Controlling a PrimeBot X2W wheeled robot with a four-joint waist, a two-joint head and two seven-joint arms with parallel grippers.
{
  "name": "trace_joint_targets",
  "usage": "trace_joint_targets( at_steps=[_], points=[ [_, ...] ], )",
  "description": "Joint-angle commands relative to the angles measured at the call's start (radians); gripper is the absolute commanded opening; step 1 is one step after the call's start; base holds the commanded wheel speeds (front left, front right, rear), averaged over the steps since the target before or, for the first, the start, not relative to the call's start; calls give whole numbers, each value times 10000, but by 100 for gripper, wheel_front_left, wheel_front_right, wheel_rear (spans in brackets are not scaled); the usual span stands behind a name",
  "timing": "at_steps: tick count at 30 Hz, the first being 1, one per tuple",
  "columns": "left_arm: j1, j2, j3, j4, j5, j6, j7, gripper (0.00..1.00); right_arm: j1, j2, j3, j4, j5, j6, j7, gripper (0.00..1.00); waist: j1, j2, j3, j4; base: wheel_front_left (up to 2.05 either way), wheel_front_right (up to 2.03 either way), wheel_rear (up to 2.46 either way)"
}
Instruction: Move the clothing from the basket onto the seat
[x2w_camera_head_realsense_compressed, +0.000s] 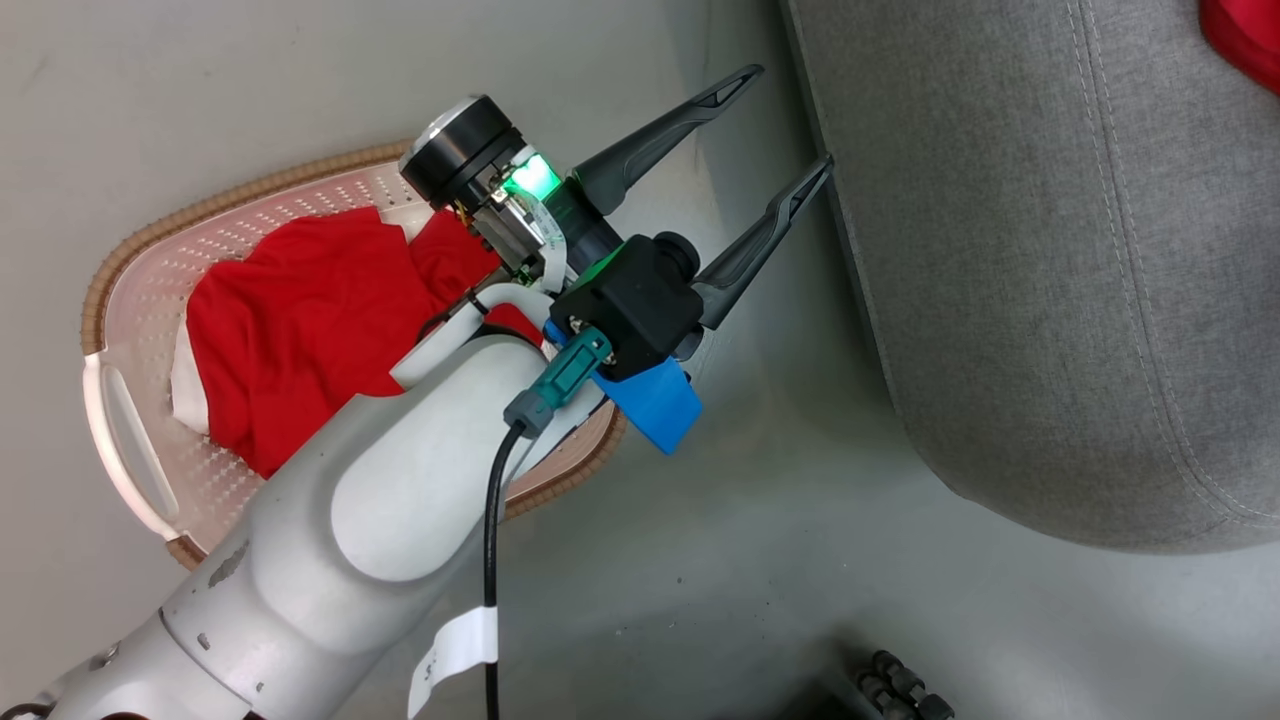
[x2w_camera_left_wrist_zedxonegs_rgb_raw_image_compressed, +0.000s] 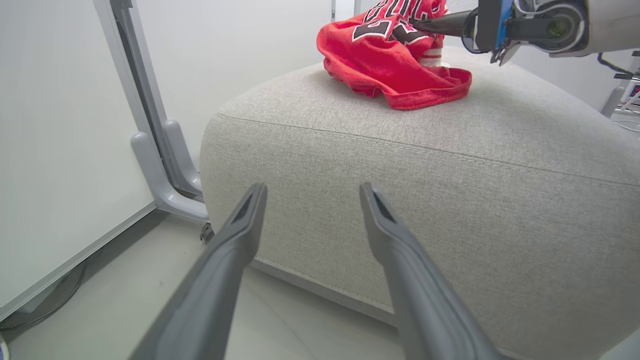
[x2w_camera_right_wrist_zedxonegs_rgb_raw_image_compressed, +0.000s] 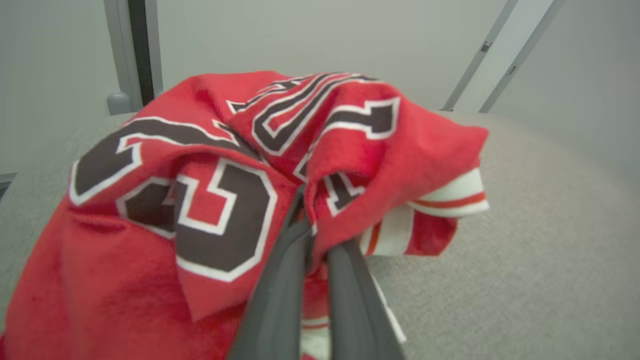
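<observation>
A plain red garment lies crumpled in the cream basket on the floor, partly hidden by my left forearm. My left gripper hovers open over the floor between the basket and the grey seat, its fingers empty and pointing at the seat's side. The red jersey with black-and-white lettering rests bunched on top of the seat. My right gripper is shut on a fold of the jersey, and it also shows from the side. A red corner of the jersey shows at the far right.
A white wall panel and a grey metal frame leg stand left of the seat. Small black wheels sit on the grey floor at the bottom edge.
</observation>
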Motion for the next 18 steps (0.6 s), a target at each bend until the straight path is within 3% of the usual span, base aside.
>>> trace_joint_targets(
  at_steps=[1, 3, 4, 5, 13, 18],
  points=[
    [-74, 27, 6, 1, -56, 76, -55, 100, 152, 51, -7, 59, 146, 1, -2, 0, -1, 0, -17, 9, 0, 0, 0],
    [-51, 70, 8, 27, -77, 87, -65, 100, 256, 151, -38, 78, 229, 1, -2, 0, -1, 0, -54, 14, 0, 0, 0],
    [-26, 87, 13, 42, -98, 99, -81, 100, 306, 215, -140, 16, 323, 1, -2, 69, -1, 0, -92, 10, 0, 0, 0],
    [7, 99, 17, 65, -105, 108, -103, 100, 386, 290, -250, -44, 383, 1, -2, 100, -1, 0, -152, 6, 0, 0, 0],
    [495, -235, 192, 231, -401, 305, -284, 100, 2132, 702, -1018, -1544, 467, 1, -2, 100, -1, 0, -1350, 242, 0, 0, 0],
    [1122, -377, 729, -61, -657, 517, -301, 100, 3580, 966, -806, -2877, 261, 1, -2, 100, -1, 0, -2501, 459, 0, 0, 0]
  ],
)
